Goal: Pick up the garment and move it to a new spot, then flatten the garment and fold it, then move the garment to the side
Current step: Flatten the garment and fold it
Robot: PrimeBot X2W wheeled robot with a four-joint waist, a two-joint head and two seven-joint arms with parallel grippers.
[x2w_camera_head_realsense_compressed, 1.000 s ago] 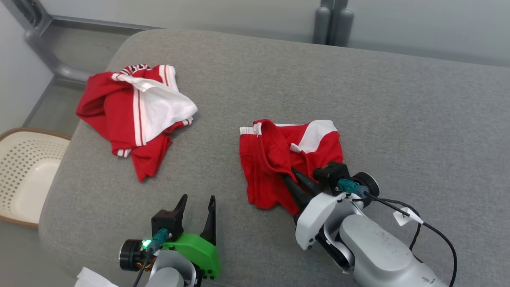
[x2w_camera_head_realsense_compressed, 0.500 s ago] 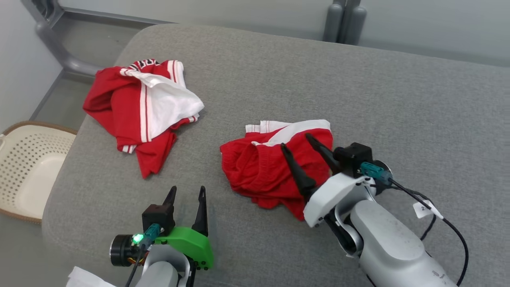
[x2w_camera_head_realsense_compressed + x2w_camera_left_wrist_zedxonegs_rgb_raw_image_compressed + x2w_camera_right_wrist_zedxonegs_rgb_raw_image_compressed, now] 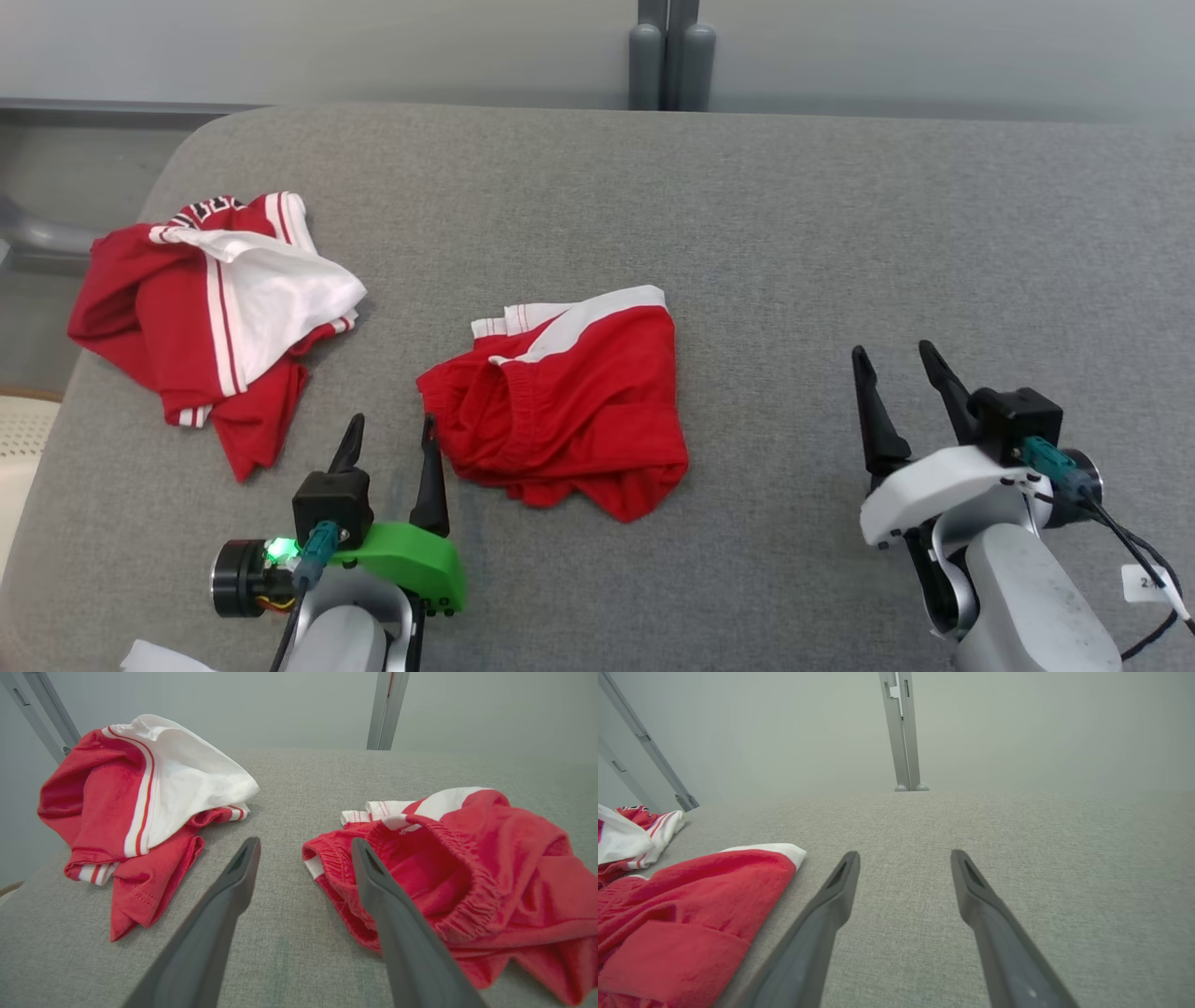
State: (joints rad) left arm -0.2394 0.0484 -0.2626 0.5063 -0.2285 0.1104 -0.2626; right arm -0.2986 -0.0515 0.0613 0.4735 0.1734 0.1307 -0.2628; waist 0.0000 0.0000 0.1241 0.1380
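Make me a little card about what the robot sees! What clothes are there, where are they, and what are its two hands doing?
surface: grey padded top
middle garment: red shorts, crumpled, white band at the far edge, lying loose
other garment: red and white top, bunched up, on the robot's left, apart from the shorts
left gripper: open, empty, one fingertip close to the shorts' elastic edge
right gripper: open, empty, over bare surface right of the shorts
folding: not yet done
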